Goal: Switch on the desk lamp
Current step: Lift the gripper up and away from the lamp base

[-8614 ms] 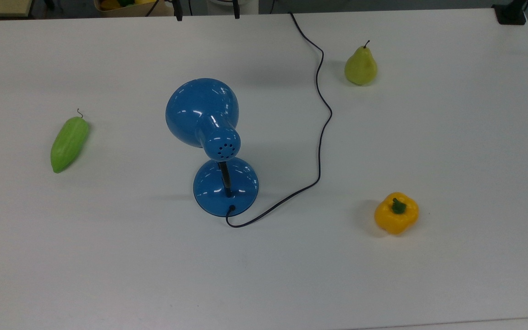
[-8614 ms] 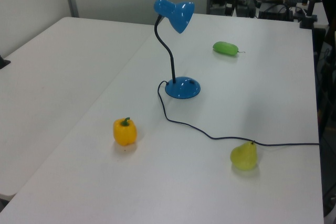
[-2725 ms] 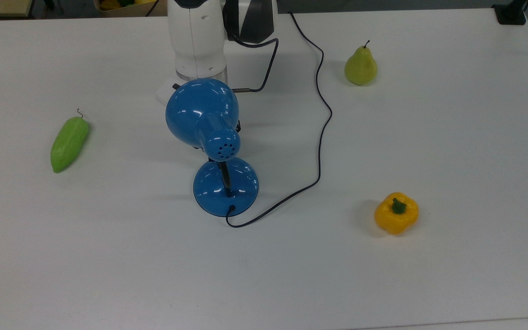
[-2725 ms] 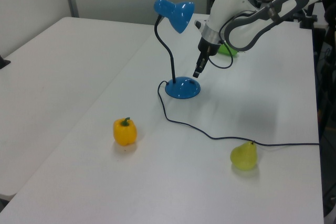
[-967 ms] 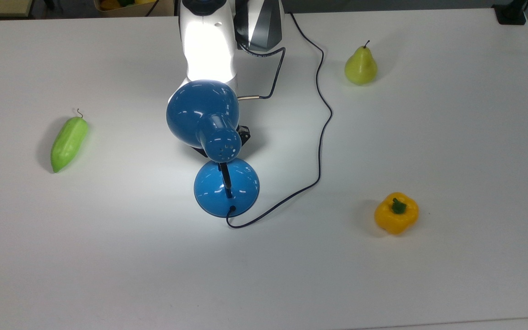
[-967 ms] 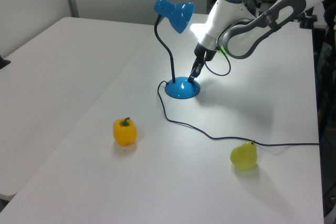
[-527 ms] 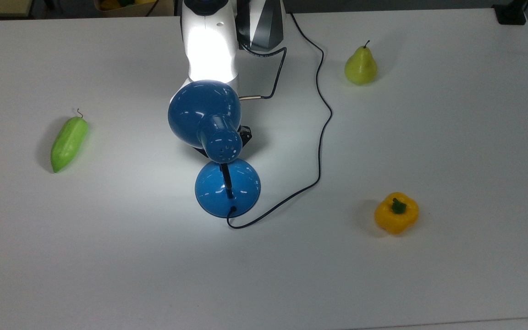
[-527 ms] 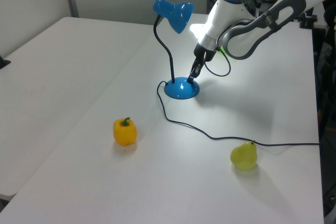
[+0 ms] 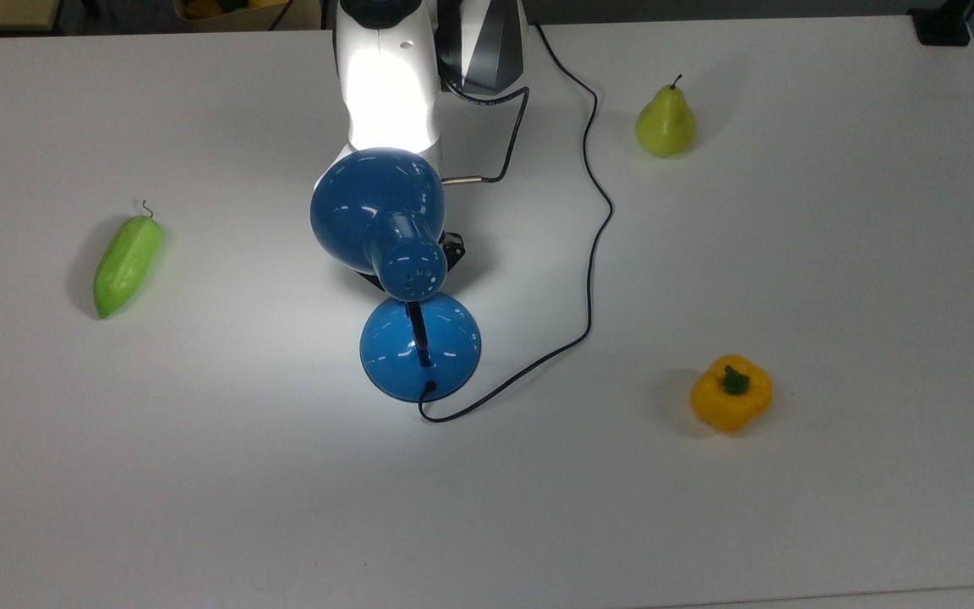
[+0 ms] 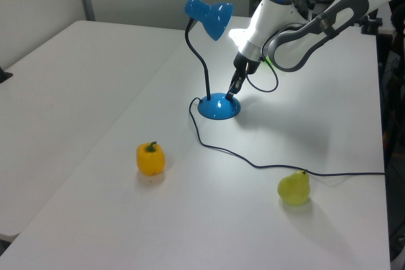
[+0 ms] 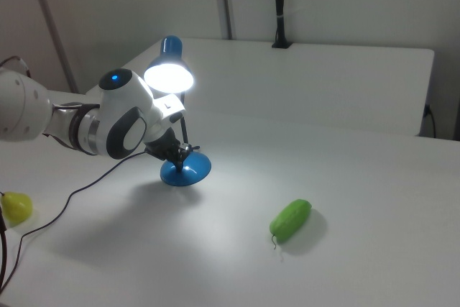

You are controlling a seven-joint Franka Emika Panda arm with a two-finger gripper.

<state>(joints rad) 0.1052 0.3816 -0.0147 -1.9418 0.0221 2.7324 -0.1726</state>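
The desk lamp stands mid-table and is lit: its shade point(image 11: 169, 77) glows and a bright patch falls on the table and on my white arm point(image 9: 390, 93). In the top view the blue dome shade point(image 9: 377, 207) hides the wrist, with the round base point(image 9: 453, 347) just below it and the black cord point(image 9: 593, 254) running off to the back. My gripper point(image 10: 230, 95) points down, its shut tip touching the top of the base point(image 10: 215, 107) on the left view's right side. The right view shows the gripper point(image 11: 184, 150) against the gooseneck's foot, above the base point(image 11: 188, 170).
A green pear point(image 9: 665, 123) lies at the back right in the top view, close to the cord. A yellow bell pepper point(image 9: 730, 393) sits front right, a green cucumber-like vegetable point(image 9: 128, 264) at the left. The table's far edge runs behind the arm.
Since 2.7 s ago the gripper came down onto the base and the lamp lit up. The lamp slid slightly toward the top view's right. Nothing has moved over the last half second.
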